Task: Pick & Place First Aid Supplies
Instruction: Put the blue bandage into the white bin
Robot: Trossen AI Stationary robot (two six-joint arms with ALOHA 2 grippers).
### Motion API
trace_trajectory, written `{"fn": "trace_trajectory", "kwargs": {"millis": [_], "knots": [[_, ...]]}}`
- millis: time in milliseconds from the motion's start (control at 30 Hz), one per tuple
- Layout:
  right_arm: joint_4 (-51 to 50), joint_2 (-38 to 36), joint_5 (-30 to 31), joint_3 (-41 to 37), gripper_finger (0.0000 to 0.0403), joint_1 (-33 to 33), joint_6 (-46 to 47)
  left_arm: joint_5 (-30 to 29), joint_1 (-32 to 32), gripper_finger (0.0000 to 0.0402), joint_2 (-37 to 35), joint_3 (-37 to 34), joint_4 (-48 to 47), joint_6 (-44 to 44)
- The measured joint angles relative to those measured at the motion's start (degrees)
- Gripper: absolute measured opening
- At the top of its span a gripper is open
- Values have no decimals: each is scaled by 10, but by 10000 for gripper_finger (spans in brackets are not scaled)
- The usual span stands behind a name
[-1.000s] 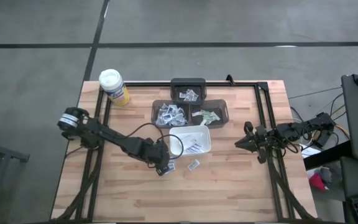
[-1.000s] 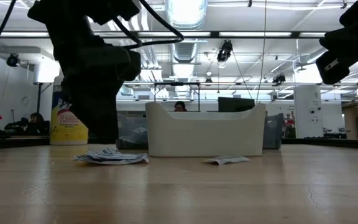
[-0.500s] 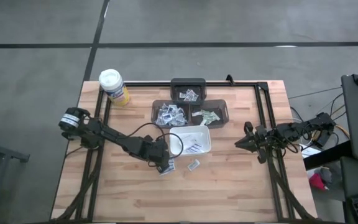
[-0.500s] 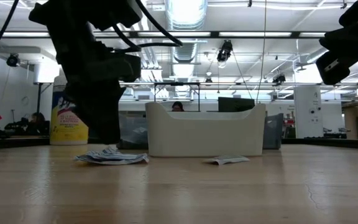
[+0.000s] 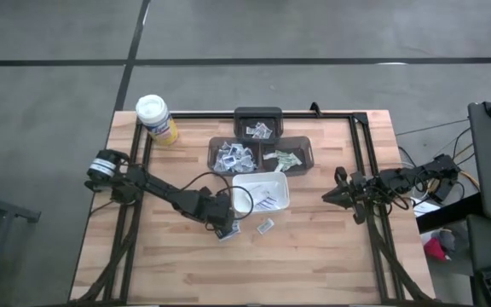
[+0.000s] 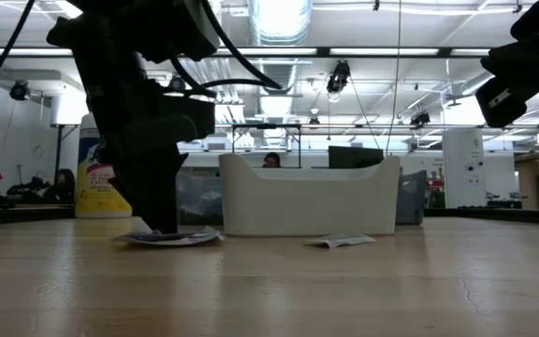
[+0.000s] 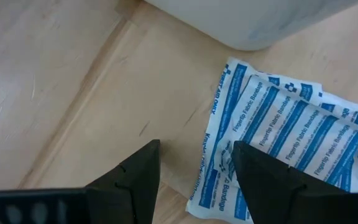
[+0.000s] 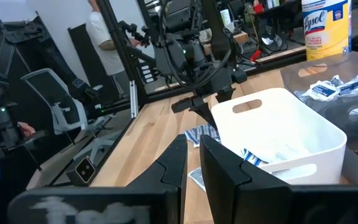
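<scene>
A small stack of white first aid packets with blue print (image 7: 291, 124) lies flat on the wooden table, just in front of the white tray (image 5: 267, 198). My left gripper (image 7: 194, 149) is open and points steeply down at the stack's edge (image 6: 181, 238). Another single packet (image 5: 265, 226) lies to the right of the stack. More packets lie in the tray and in three dark bins (image 5: 258, 124). My right gripper (image 8: 193, 140) waits level near the table's right edge, its fingers almost together with nothing between them. My left gripper comes from above, slanting down. One fingertip (image 7: 260, 168) stands over the printed edge of the packet stack (image 7: 219, 180), the other (image 7: 135, 168) over bare wood. I cannot tell whether the fingertips touch the stack or the table.
A yellow canister with a white lid (image 5: 156, 119) stands at the table's far left corner. The tray's rounded corner (image 7: 247, 18) is close beyond my left fingers. Bare wood stretches along the table's near half (image 5: 254, 273). A black frame (image 5: 365, 170) runs around the work area.
My left gripper has sunk toward the table, down onto the edge of the packet stack, and has stayed open. The stack and the single packet lie where they did.
</scene>
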Motion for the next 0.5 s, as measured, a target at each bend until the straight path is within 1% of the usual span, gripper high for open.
{"fn": "trace_trajectory", "kwargs": {"millis": [233, 333, 500], "knots": [[0, 0, 0, 0, 43, 0, 0, 0, 0, 191, 0, 1, -1, 0], [0, 0, 0, 0, 43, 0, 0, 0, 0, 173, 0, 1, -4, 0], [0, 0, 0, 0, 43, 0, 0, 1, 1, 132, 0, 1, -5, 1]]}}
